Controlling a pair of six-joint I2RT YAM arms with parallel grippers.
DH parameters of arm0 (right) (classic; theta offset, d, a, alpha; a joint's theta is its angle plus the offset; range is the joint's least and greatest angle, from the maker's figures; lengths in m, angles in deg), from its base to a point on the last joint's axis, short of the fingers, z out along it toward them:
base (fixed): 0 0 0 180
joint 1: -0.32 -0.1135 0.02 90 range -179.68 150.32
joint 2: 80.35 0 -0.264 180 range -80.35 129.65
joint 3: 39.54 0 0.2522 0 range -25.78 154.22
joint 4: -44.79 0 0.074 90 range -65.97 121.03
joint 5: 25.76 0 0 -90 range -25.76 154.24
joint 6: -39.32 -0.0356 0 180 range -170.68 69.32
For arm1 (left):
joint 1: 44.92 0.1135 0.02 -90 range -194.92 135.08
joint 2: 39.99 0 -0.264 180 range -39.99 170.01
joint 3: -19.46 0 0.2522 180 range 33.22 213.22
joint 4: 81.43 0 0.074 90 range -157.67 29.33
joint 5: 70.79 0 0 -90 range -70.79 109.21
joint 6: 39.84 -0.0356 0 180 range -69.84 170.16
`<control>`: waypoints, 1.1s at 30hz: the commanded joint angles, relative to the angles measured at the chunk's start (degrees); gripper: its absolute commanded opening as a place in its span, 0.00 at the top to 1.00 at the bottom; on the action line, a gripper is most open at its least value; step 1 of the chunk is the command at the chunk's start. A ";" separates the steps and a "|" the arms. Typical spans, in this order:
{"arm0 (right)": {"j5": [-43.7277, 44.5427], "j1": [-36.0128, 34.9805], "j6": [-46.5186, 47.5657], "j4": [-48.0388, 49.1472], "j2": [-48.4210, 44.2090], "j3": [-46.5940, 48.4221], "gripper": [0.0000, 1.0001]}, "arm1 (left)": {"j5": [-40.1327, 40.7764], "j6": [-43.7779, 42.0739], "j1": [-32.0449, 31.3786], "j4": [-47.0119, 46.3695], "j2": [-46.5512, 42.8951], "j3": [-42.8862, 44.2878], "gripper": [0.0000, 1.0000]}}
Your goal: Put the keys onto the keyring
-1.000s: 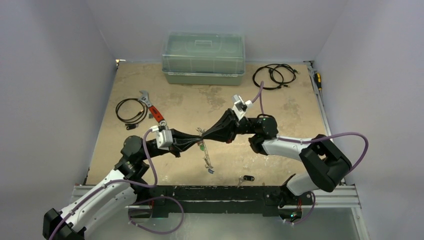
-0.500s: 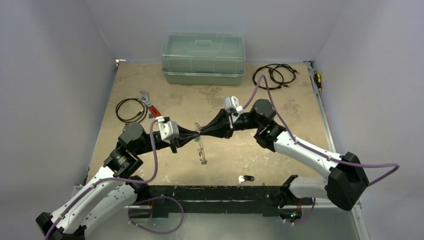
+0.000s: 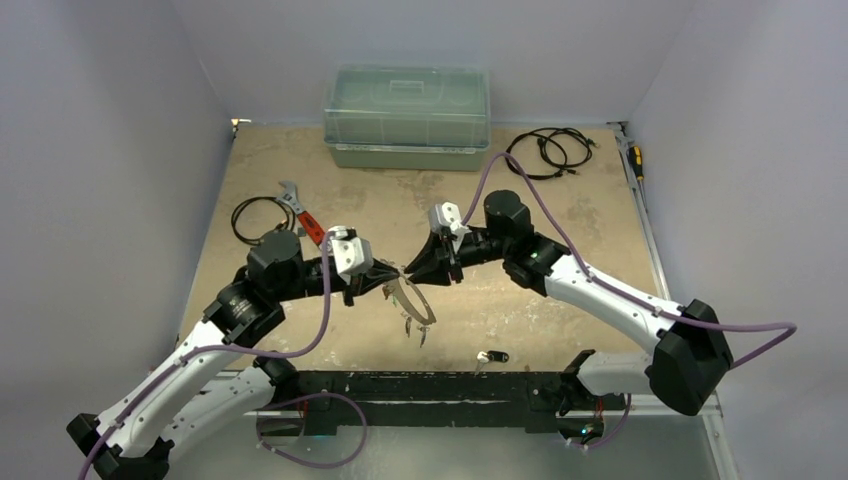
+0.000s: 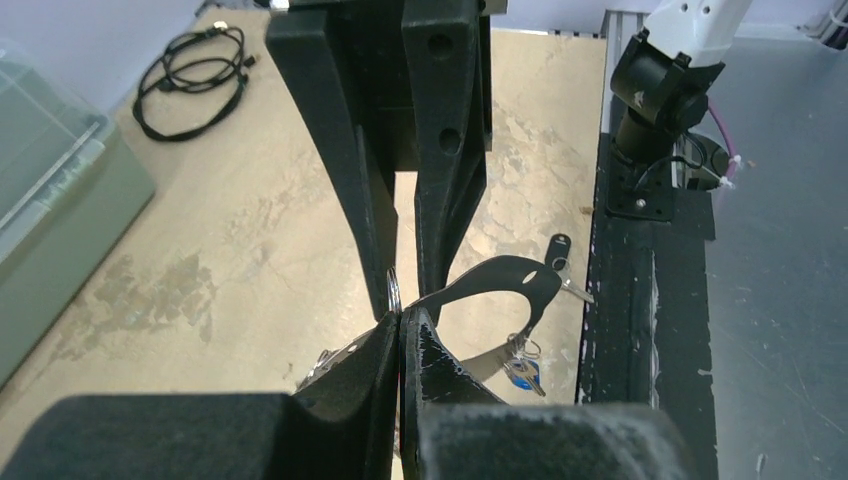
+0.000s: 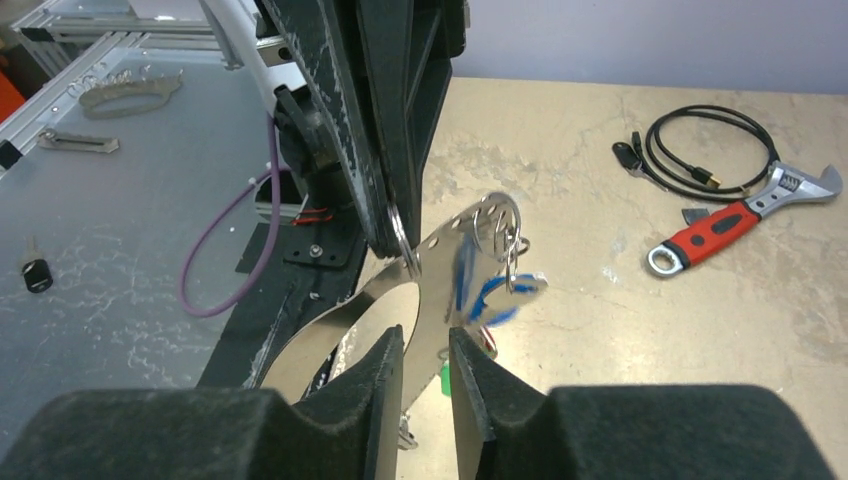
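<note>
The keyring [image 3: 418,305], a flat silver crescent, hangs tilted above the table between my two grippers. My left gripper [image 3: 392,274] is shut on its upper end, with a small split ring at the tips [image 4: 401,322]. The crescent [image 4: 500,275] curves away to the right, and a blue-tagged key [image 4: 522,372] dangles from it. My right gripper [image 3: 410,272] faces the left one, its jaws a little apart [image 5: 427,345]. The keyring's strip [image 5: 440,270] shows in that gap. Blue [image 5: 495,295] and green [image 5: 445,378] tagged keys hang there. A black-tagged key [image 3: 493,356] lies loose on the table near the front edge.
A clear green lidded box [image 3: 407,118] stands at the back. A red-handled wrench [image 3: 305,215] and a coiled black cable [image 3: 262,220] lie at the left. Another cable [image 3: 547,152] lies at the back right. A black rail [image 3: 430,385] runs along the near edge.
Both grippers moved only a little, carrying the keyring. The keyring swung from hanging straight down to a tilt. The right gripper's jaws now stand slightly apart.
</note>
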 commanded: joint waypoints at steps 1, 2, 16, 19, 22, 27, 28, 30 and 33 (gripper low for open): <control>0.74 -0.17 3.06 -3.65 -2.70 2.84 0.71 | 2.02 -3.71 -1.55 3.61 1.85 5.15 1.00; 1.93 -0.23 3.47 -4.60 -3.39 3.16 0.70 | 2.30 -4.29 -1.62 5.47 2.71 6.36 1.00; 4.87 -0.15 13.88 -23.01 -5.60 12.93 0.63 | 6.17 -2.82 -2.26 16.29 8.83 14.80 1.00; 4.15 -0.22 14.47 -25.03 -5.05 13.94 0.58 | 6.06 -1.82 -2.48 18.50 10.43 16.55 1.00; 1.85 -0.23 16.79 -27.49 -3.93 15.06 0.54 | 6.05 -1.21 -2.76 20.76 11.86 18.25 1.00; 0.04 -0.19 17.05 -27.33 -1.65 15.72 0.51 | 6.03 -0.82 -3.10 23.09 12.45 19.45 1.00; -0.36 -0.30 17.18 -27.48 -1.19 16.07 0.51 | 6.18 -0.77 -3.13 23.44 12.52 19.59 1.00; -1.27 -0.32 17.33 -27.17 -0.31 16.47 0.51 | 6.17 -0.67 -3.37 24.06 12.92 20.09 1.00; -2.99 -0.36 16.84 -25.95 0.49 16.78 0.52 | 5.71 -0.52 -3.69 24.35 13.38 20.50 1.00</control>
